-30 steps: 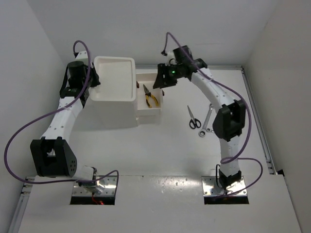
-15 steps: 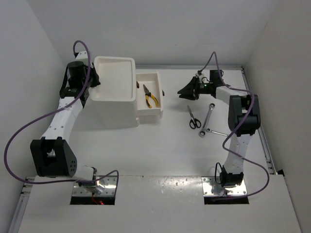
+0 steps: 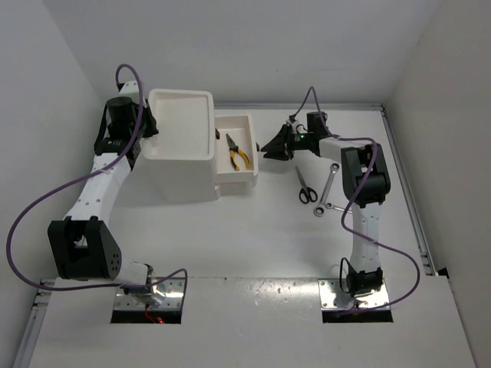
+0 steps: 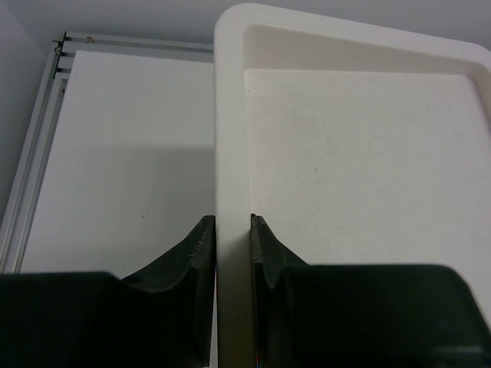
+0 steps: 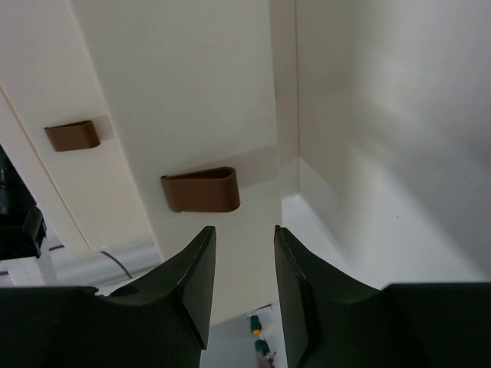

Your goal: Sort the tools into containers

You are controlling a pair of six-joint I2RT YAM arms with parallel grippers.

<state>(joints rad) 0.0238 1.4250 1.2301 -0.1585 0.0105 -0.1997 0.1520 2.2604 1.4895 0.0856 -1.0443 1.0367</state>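
White plastic box (image 3: 180,172), far left of centre on the table (image 3: 253,245), with a shallow top tray (image 3: 181,123) holding nothing.
- Left gripper (image 4: 230,230): fingers pressed together on the tray's left rim, pinching it. Judged to be steadying the box.
- Drawer (image 3: 235,182): one, standing out to the right of the box. It holds the yellow-handled pliers (image 3: 237,152), lying flat.
- Right gripper (image 5: 242,234): fingers spread, nothing between them. It hangs just right of the drawer, facing its front and dark red handle (image 5: 201,190), and is not touching it.
- Black-handled scissors (image 3: 306,186) and two silver wrenches (image 3: 330,182): loose on the table, right of the drawer, unsorted.
- Green-handled pliers: not found.
- Step, judged: pliers sorted, drawer due to be shut.
- Next move calls for a square push leftward on the drawer front while the box is held firm.
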